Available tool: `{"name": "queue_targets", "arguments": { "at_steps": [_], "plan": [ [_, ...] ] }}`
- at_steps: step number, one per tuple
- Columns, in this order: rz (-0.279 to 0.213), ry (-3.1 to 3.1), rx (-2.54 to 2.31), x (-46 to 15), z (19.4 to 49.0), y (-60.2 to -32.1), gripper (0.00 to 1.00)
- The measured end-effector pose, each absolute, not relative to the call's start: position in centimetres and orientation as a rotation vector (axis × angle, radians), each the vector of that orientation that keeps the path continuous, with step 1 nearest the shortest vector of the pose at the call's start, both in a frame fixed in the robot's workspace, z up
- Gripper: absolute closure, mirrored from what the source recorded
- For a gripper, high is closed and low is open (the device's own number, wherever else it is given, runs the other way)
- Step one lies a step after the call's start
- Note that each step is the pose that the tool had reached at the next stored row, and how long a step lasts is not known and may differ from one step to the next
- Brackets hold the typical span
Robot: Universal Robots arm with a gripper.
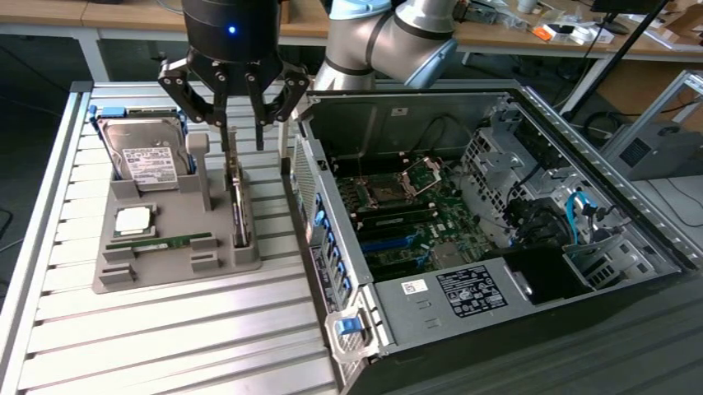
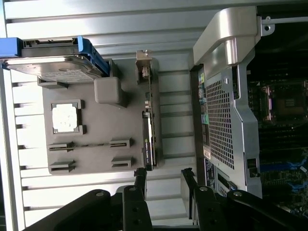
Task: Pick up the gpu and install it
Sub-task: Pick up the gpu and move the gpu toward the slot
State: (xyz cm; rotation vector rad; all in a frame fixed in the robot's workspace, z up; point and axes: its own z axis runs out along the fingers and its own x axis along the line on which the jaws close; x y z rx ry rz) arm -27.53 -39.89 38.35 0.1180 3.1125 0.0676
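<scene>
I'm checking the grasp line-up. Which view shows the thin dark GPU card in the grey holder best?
The wrist view: the thin dark GPU card shows its full length unobstructed, standing on edge in the grey holder. The exterior view shows it foreshortened, the open hand hanging over its far end.

One grey moulded plastic holder (image 1: pixel 176 271), one silver hard drive with a white label and blue frame (image 1: pixel 148 160), one thin dark flat gpu (image 1: pixel 237 206), one square silver processor chip (image 1: pixel 134 220), one narrow green memory stick (image 1: pixel 160 244), one open black metal computer case (image 1: pixel 374 123).
</scene>
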Motion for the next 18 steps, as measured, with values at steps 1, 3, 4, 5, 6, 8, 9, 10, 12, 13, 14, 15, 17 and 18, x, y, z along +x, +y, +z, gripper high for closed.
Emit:
{"name": "queue_targets", "arguments": {
  "at_steps": [1,3,4,5,6,8,9,10,12,13,14,15,17,18],
  "plan": [
    [0.068,3.113,0.118,-27.5,38.3,-39.9,0.58],
    [0.068,3.112,0.118,-27.5,38.3,-39.9,0.58],
    [0.068,3.112,0.118,-27.5,38.3,-39.9,0.58],
    [0.068,3.113,0.118,-27.5,37.7,-39.9,0.58],
    [0.068,3.113,0.118,-27.5,36.9,-39.9,0.58],
    [0.068,3.113,0.118,-27.5,36.9,-39.9,0.58],
    [0.068,3.112,0.118,-27.5,36.9,-39.9,0.58],
    [0.068,3.112,0.118,-27.5,36.8,-39.9,0.58],
    [0.068,3.112,0.118,-27.5,36.8,-39.9,0.58],
    [0.068,3.113,0.118,-27.5,36.8,-39.9,0.58],
    [0.068,3.113,0.118,-27.5,36.7,-39.9,0.58],
    [0.068,3.113,0.118,-27.5,36.6,-39.9,0.58],
    [0.068,3.113,0.118,-27.5,36.6,-39.9,0.58],
    [0.068,3.112,0.118,-27.5,36.6,-39.9,0.58]
  ]
}}
